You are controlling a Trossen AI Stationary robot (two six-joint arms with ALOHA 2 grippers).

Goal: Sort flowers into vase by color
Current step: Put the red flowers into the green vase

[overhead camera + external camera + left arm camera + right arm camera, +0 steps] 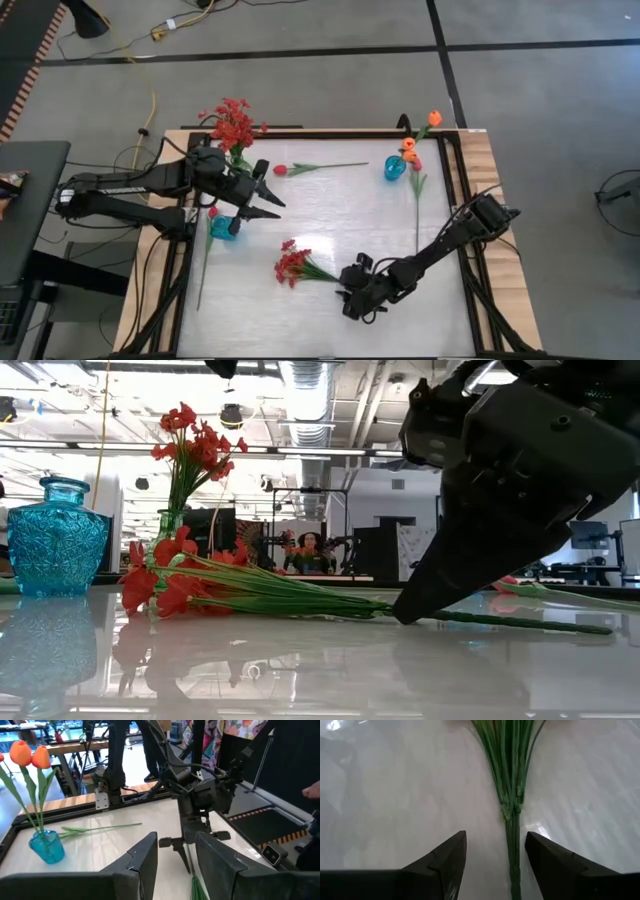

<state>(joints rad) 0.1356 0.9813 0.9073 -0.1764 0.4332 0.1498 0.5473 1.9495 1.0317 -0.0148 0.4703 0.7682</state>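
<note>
table (pixel 330 300): white, glossy | yellow cable (pixel 152 95): on floor beyond table | person (pixel 310 795): hand, far side

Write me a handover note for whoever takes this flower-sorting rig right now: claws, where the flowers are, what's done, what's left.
Right claw: open, low on the table, its fingers either side of the stem of the red spray lying at the front centre; not gripped yet.
Left claw: open, empty, waiting over the left side, beside the blue vase.
Done: a red bunch stands in the vase at the back left; orange tulips stand in the blue vase at the back right.
Left: the red spray; a red tulip lying at the back centre; loose stems by each side, one along the left edge, one on the right.
</note>
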